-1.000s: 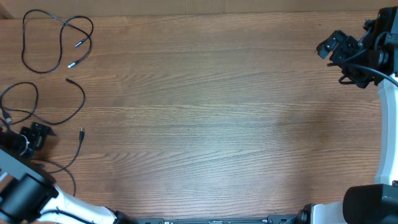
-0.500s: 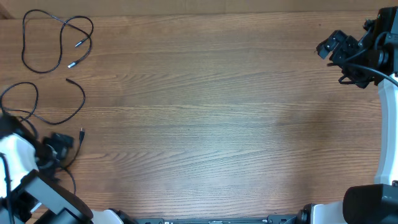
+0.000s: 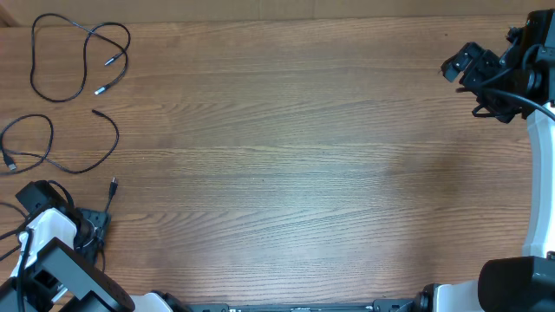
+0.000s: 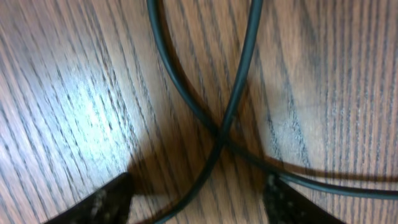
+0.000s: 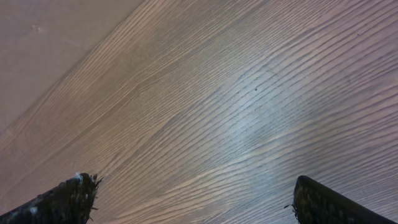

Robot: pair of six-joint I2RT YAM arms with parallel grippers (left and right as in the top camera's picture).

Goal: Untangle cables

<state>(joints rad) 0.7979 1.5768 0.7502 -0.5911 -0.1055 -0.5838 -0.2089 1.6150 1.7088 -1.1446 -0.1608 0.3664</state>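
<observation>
Three thin black cables lie apart at the table's left side. One looped cable [image 3: 65, 39] with silver tips is at the far left corner. A second cable [image 3: 104, 156] curls below it. The third cable [image 3: 113, 196], with a small plug tip, runs down under my left gripper [image 3: 91, 227] near the front left. In the left wrist view two strands cross [image 4: 221, 134] just ahead of my left gripper [image 4: 199, 208], which is open; one strand runs between its fingertips [image 4: 106, 199]. My right gripper [image 3: 460, 65] is open at the far right over bare wood [image 5: 205, 124], with nothing between its fingers.
The wooden table [image 3: 295, 156] stretches between the two arms. The left arm's white body [image 3: 48, 238] and its thick black lead cover the front left corner. The right arm [image 3: 542, 147] stands along the right edge.
My left arm has swung from the left edge toward the front left, and its gripper now sits low over the third cable. The right arm and the other cables have not moved.
</observation>
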